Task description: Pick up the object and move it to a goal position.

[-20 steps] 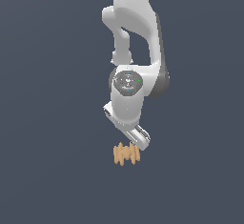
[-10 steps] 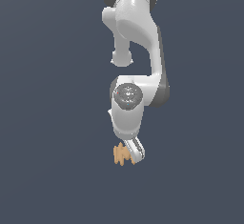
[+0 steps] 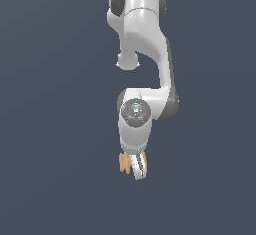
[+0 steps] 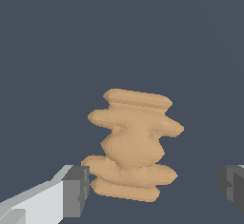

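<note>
Orange-tan object (image 4: 133,147) | stacked ridged lobes, narrow waist | pincer (image 4: 155,187) spread wide, fingers straddling it, not gripping

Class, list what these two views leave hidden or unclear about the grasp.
1. Exterior view: most of the object is hidden behind the gripper.
2. Wrist view: both fingers are cut off by the picture's edges.
3. Wrist view: whether the near pad touches the object is unclear.

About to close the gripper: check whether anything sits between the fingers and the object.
Nothing visible does. In the wrist view the object lies between the open gripper fingers with only bare floor around it.
</note>
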### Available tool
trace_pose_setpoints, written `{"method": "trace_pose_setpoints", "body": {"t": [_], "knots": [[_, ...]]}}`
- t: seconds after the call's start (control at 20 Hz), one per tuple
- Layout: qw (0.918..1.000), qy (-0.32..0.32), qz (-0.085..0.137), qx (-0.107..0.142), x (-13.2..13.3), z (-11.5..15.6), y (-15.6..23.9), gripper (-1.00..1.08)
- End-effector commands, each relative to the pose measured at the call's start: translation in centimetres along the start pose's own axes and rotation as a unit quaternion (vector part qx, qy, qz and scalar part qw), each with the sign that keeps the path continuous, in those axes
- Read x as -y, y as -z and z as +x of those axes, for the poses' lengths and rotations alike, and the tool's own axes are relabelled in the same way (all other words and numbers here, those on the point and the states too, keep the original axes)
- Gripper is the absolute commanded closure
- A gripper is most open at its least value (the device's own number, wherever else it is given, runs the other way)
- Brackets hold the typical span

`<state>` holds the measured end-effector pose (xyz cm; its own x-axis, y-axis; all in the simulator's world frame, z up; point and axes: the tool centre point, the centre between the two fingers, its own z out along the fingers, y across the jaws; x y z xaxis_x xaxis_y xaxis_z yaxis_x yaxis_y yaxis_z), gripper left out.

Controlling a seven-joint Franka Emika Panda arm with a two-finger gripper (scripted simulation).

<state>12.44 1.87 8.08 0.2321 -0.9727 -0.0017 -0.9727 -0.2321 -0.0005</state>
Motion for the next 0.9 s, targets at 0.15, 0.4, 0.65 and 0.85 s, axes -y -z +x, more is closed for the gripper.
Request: {"method": "trace_pose_setpoints", "body": {"t": [0.15, 0.4, 0.65, 0.85], "knots": [[0.999, -0.045, 0.0, -0.001, 0.6, -0.1, -0.8, -0.92], [0.9978, -0.066, 0.0, -0.001, 0.8, -0.1, -1.2, -0.92], [0.9976, -0.069, 0.0, -0.001, 0.9, -0.1, -1.3, -0.92], [0.9976, -0.07, 0.0, -0.001, 0.9, -0.1, -1.9, -0.92]]}}
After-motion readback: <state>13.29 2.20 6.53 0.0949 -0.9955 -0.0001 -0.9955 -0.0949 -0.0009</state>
